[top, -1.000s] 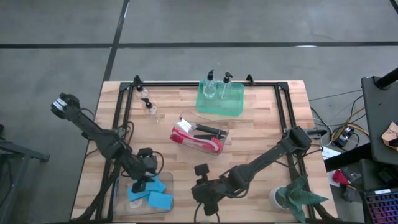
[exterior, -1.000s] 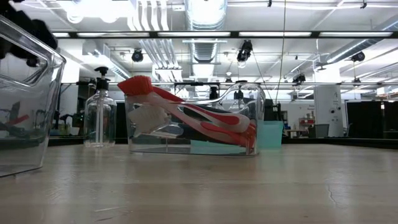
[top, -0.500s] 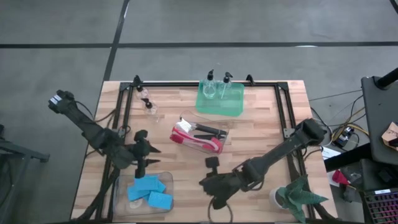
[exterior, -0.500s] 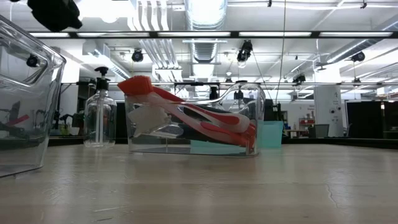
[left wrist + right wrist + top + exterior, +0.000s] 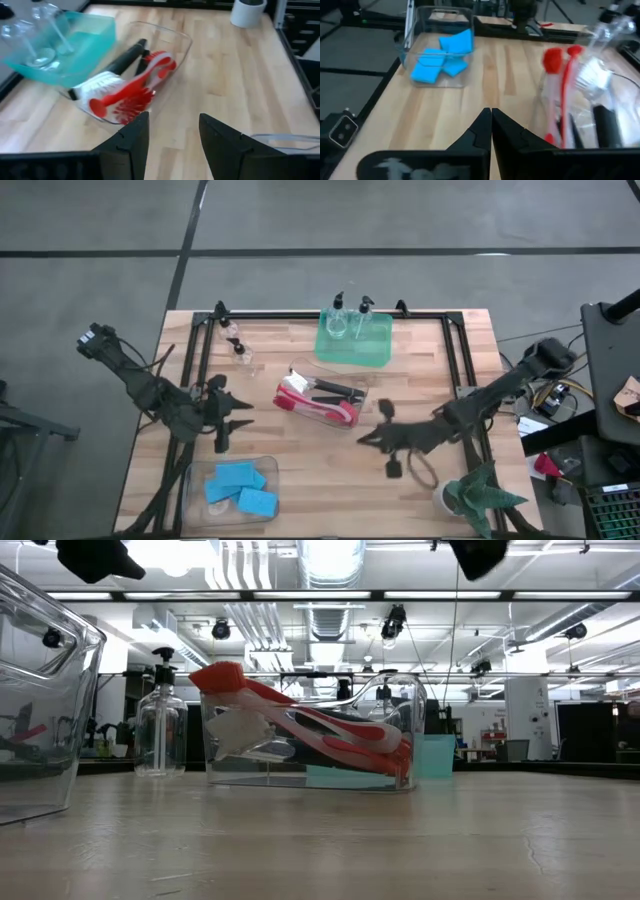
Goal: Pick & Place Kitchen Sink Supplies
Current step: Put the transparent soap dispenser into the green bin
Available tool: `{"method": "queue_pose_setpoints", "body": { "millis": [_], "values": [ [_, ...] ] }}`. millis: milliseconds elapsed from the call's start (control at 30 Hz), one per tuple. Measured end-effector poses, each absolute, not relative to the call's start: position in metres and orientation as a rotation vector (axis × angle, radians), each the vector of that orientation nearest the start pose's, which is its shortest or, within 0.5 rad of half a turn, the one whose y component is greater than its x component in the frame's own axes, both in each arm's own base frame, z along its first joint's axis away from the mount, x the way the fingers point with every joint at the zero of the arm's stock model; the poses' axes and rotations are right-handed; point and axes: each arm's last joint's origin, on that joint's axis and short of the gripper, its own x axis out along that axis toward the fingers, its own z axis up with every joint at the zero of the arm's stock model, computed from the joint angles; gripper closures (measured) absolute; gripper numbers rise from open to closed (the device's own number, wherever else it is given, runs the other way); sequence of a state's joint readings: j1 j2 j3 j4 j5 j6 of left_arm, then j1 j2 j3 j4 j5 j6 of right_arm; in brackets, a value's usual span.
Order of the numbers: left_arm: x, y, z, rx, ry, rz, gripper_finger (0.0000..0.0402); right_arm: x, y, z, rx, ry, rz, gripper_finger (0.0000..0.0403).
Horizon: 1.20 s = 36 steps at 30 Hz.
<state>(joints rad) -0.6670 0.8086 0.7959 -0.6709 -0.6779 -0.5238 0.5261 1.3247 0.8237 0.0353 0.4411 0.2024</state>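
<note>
Both arms hang over the tabletop (image 5: 300, 450), holding nothing; the supplies sit sorted in their containers.

The left gripper (image 5: 170, 135) is above the tabletop's left side, fingers spread, pointed toward the middle bin (image 5: 362, 395), where red brushes (image 5: 135, 90) and a black brush (image 5: 122, 60) lie. The right gripper (image 5: 491, 127) is right of that bin, fingers pressed together. Blue sponges (image 5: 240, 485) lie in the near-left bin (image 5: 192, 480). Two pump bottles (image 5: 350, 318) stand in the green tray (image 5: 355, 355) at the far edge; two more bottles (image 5: 236, 340) are on the tabletop at the far left. A plant (image 5: 480, 495) stands at the near right.
</note>
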Motion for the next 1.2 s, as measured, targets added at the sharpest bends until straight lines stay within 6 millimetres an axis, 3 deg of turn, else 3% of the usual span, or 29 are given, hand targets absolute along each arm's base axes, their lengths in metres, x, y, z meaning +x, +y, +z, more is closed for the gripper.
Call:
{"method": "queue_pose_setpoints", "body": {
  "millis": [300,533,767,1200],
  "values": [
    [0.125,-0.075,0.294,-0.094,0.493,0.16,0.0237,0.202,0.071,0.236,0.056,0.347,0.012,0.0395],
    [0.122,-0.072,0.282,-0.075,0.498,0.191,0.0238,0.172,0.038,0.219,0.092,0.263,0.012,0.0395],
    [0.119,-0.069,0.278,-0.096,0.492,0.196,0.0238,0.149,0.023,0.204,0.121,0.161,0.016,0.0395],
    [0.117,-0.068,0.28,-0.106,0.481,0.193,0.0238,0.118,0.016,0.189,0.116,0.019,0.019,0.0394]
  ]
}}
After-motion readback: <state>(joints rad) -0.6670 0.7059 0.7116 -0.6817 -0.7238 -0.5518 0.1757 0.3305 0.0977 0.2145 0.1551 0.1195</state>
